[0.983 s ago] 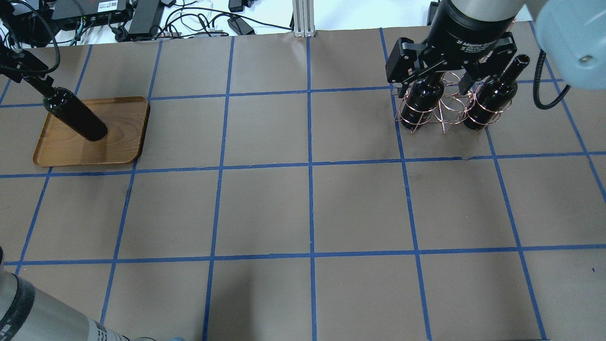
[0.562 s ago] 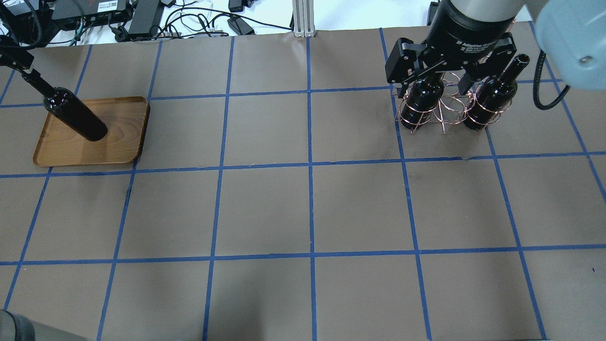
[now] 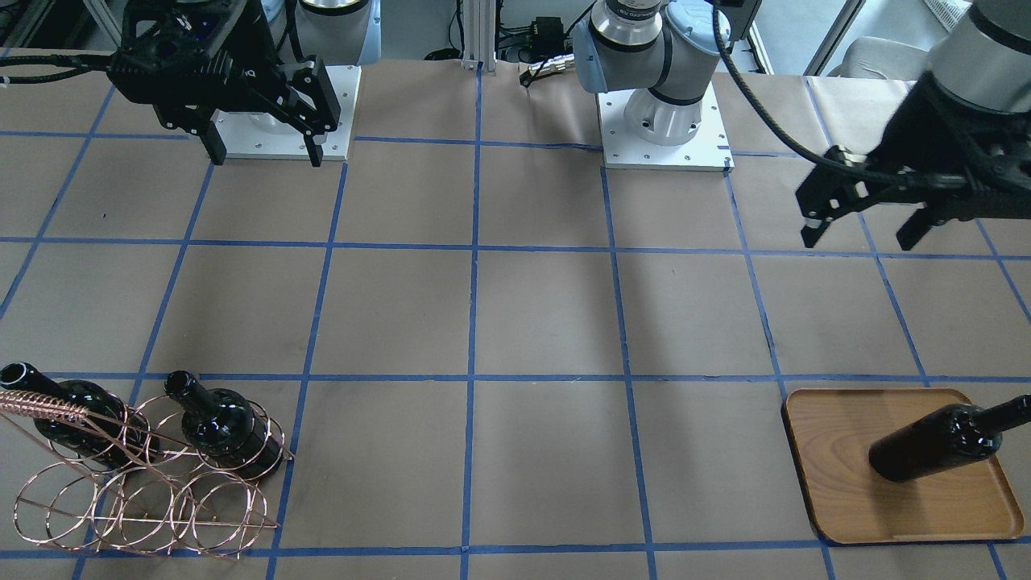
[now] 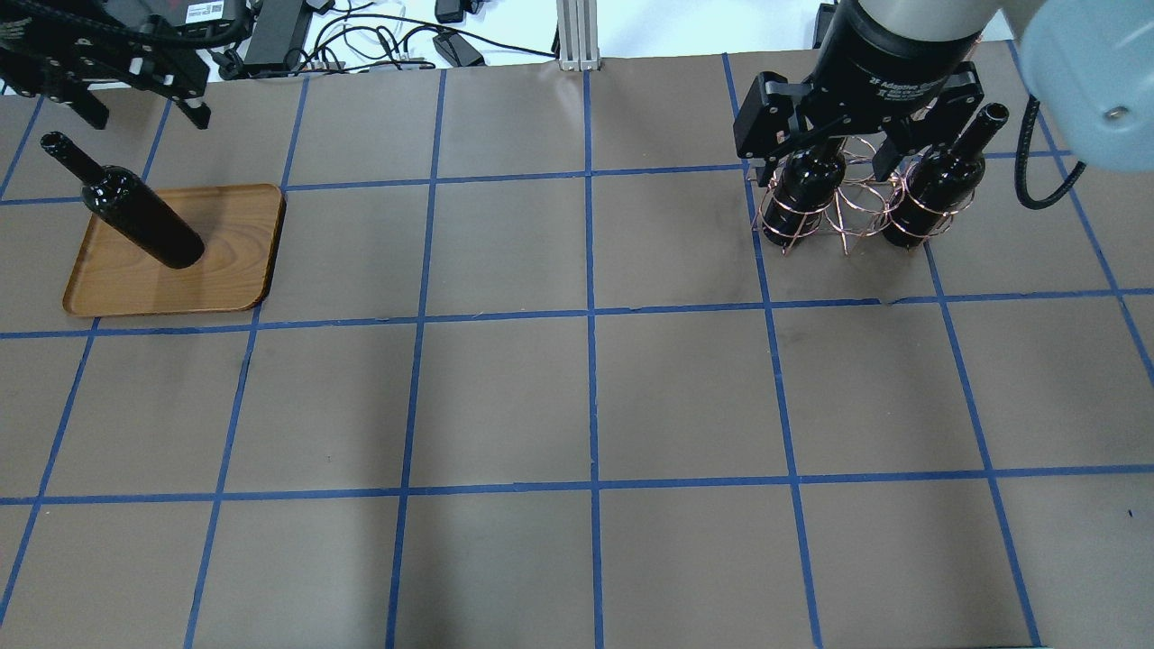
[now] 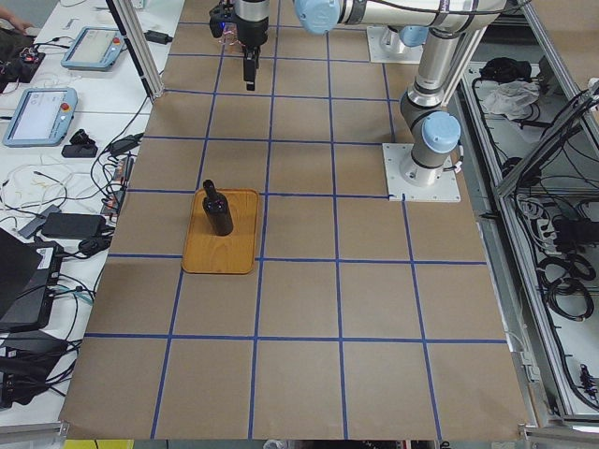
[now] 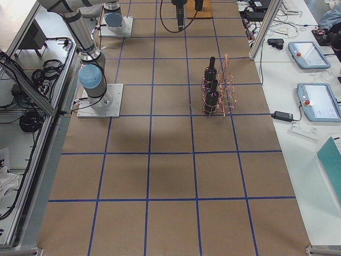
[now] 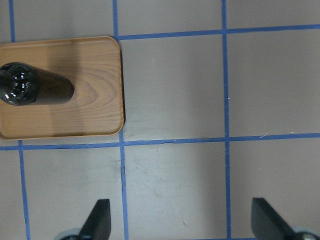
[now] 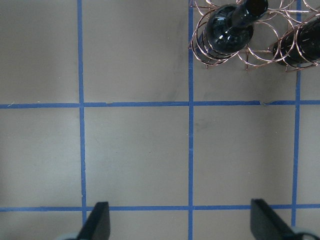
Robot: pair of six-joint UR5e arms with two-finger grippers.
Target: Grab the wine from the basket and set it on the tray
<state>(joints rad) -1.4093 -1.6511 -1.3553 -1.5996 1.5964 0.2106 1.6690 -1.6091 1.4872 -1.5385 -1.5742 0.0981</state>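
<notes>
One wine bottle [image 4: 144, 216] stands on the wooden tray [image 4: 225, 261] at the table's left; it also shows in the front view [image 3: 934, 443] and the left wrist view [image 7: 30, 90]. My left gripper [image 4: 144, 113] is open and empty, raised above and to the right of that bottle, apart from it. Two more bottles [image 4: 802, 194] [image 4: 938, 189] stand in the copper wire basket [image 4: 843, 212] at the far right. My right gripper [image 4: 822, 153] is open and empty, high above the basket, and hides the left bottle's neck in the overhead view.
The brown table cover carries a blue tape grid [image 4: 590, 315]. Cables and power boxes [image 4: 270, 36] lie beyond the far edge. An aluminium post [image 4: 577, 31] stands at the far middle. The basket's coiled handle [image 3: 48, 403] juts up beside the bottles.
My left gripper has let go of the bottle's neck, opened, and moved up and away toward the table's middle. The bottle stays on the tray. The right arm has not moved.
</notes>
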